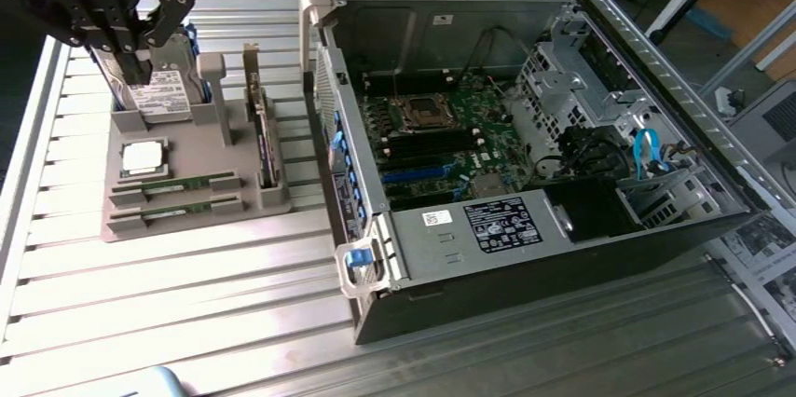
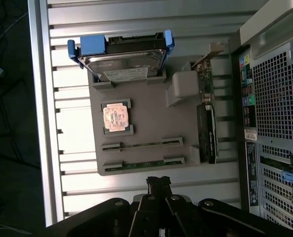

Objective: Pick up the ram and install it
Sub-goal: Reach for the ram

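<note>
Two ram sticks lie on edge in the front slots of a grey parts holder [image 1: 186, 150]: one ram stick [image 1: 174, 184] [image 2: 141, 145] and a second ram stick [image 1: 174, 212] [image 2: 144, 163] beside it. Both are thin green boards. My gripper [image 1: 134, 60] [image 2: 159, 182] hangs above the holder's far end, over the hard drive, well clear of the sticks. Its fingers are shut together with nothing between them. The open computer case [image 1: 498, 117] lies at the exterior view's right with its motherboard [image 1: 435, 127] exposed.
The holder also carries a hard drive [image 1: 162, 99] [image 2: 127, 61] with blue rails, a square CPU chip [image 1: 144, 157] [image 2: 116, 117] and an upright expansion card [image 1: 261, 136] [image 2: 207, 133]. All of it rests on a ribbed metal table [image 1: 186, 285]. The case wall stands right beside the holder.
</note>
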Robot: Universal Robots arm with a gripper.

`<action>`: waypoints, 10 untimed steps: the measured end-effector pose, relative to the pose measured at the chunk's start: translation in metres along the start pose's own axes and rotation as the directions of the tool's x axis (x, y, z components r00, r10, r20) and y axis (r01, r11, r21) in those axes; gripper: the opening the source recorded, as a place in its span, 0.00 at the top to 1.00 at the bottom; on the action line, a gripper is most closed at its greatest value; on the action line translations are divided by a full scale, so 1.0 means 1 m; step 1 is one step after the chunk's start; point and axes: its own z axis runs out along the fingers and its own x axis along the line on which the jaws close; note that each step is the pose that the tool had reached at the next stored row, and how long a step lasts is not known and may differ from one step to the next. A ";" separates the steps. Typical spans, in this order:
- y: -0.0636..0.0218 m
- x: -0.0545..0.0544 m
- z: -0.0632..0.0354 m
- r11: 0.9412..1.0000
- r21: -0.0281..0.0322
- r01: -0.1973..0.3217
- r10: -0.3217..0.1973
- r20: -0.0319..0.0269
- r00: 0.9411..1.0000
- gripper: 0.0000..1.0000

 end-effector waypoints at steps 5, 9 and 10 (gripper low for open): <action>0.0001 -0.005 0.0005 1.000 0.000 0.000 0.000 0.000 1.000 0.89; 0.0003 -0.010 0.0010 1.000 0.000 0.000 0.000 -0.001 1.000 0.89; 0.0004 -0.012 0.0011 1.000 0.000 0.000 0.000 -0.001 1.000 0.89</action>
